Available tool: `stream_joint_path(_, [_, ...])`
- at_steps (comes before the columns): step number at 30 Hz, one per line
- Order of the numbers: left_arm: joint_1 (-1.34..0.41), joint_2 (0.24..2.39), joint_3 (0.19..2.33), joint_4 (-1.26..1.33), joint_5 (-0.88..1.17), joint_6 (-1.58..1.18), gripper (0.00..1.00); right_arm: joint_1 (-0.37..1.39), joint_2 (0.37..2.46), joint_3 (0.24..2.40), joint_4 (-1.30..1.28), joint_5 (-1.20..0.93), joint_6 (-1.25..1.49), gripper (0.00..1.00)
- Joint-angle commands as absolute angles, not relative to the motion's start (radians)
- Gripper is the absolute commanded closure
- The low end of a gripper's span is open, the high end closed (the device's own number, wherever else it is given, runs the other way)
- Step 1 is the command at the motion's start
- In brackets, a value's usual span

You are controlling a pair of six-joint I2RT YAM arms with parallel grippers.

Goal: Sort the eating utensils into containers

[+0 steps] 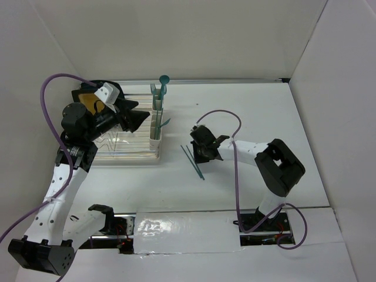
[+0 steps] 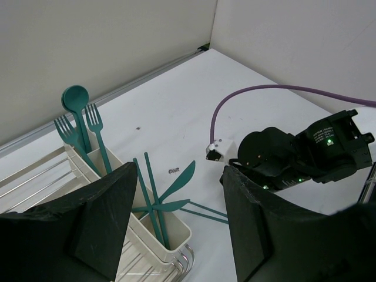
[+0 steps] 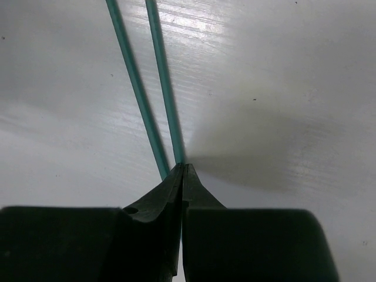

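Note:
The cream-white containers (image 1: pixel 156 120) stand in a row at the right edge of the dish rack. Teal forks (image 2: pixel 97 126) and a spoon (image 2: pixel 75 98) stand in the far cup. Knives (image 2: pixel 179 182) and slim handles stand in the near cup (image 2: pixel 170 235). Two slim teal utensils (image 1: pixel 191 160) lie side by side on the table. My right gripper (image 1: pixel 201 157) is down at the table, shut on the right-hand one (image 3: pixel 163 76); the left-hand one (image 3: pixel 135 82) runs past its left finger. My left gripper (image 2: pixel 179 170) is open and empty above the near cup.
A clear wire dish rack (image 1: pixel 126 147) sits at the left under my left arm, with a yellow-and-black plate (image 1: pixel 91 100) at its far end. A purple cable (image 1: pixel 226 114) loops above my right arm. White walls close in the back and both sides.

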State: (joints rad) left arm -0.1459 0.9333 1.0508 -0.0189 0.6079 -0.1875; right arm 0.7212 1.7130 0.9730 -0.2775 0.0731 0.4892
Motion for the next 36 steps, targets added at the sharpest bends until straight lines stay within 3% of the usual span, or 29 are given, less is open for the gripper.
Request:
stream_joint_path(1, [-0.141,0.913,1.048,0.003,0.612,-0.183,0.28,0.718,1.657,0.966,-0.301,0.094,0.492,0.96])
stream_joint_path(5, [-0.141,0.902,1.028,0.005,0.615,-0.186,0.27,0.718,1.644,0.966,-0.301,0.104,0.485,0.96])
stream_joint_path(12, [-0.141,0.908,1.026,0.006,0.623,-0.181,0.27,0.719,1.66,0.966,-0.31,0.095,0.486,0.79])
stream_joint_path(36, [-0.141,0.902,1.017,-0.026,0.607,-0.161,0.27,0.767,1.779,0.986,-0.351,0.156,0.462,0.77])
